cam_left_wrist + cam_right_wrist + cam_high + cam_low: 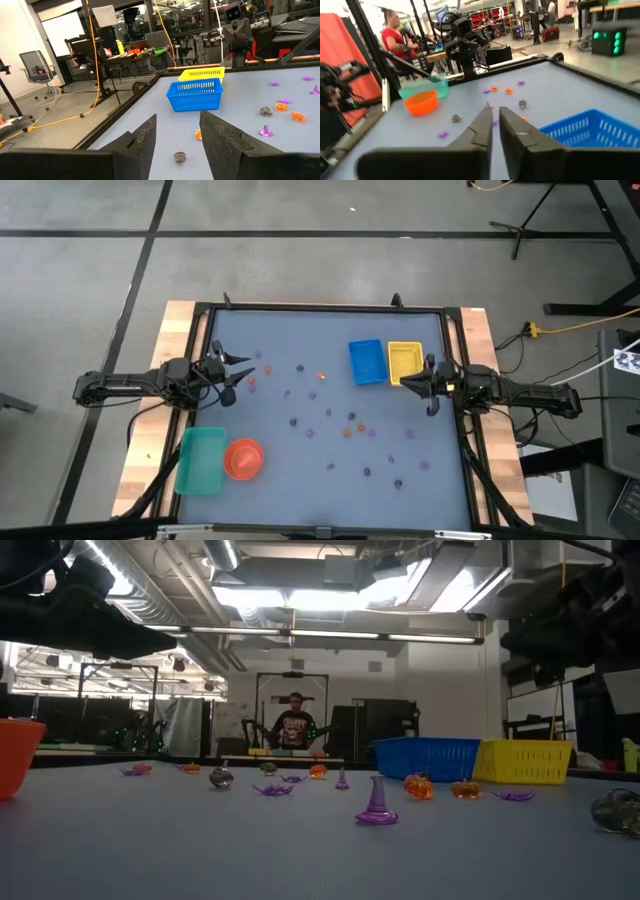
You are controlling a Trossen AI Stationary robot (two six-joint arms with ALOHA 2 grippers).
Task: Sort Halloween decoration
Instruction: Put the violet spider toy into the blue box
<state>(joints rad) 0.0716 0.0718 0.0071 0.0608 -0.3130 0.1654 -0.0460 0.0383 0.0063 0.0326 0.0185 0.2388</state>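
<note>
The Halloween decoration is many tiny orange, purple and dark pieces (pixel 340 420) scattered flat over the grey table top, among them a purple cone (pixel 377 805) and orange pumpkins (pixel 419 787). My left gripper (pixel 240 375) hovers open near the table's left side. A dark piece (pixel 180 157) and an orange one (pixel 198 134) lie on the table beyond its fingers. My right gripper (pixel 428 387) hangs shut and empty by the yellow tray at the right side, above the table. Neither gripper touches a piece.
A blue tray (pixel 366 362) and a yellow tray (pixel 404 361) stand side by side at the far right. A green tray (pixel 202 460) and a round orange bowl (pixel 243 458) sit at the near left. A person (pixel 295 728) stands beyond the table's far edge.
</note>
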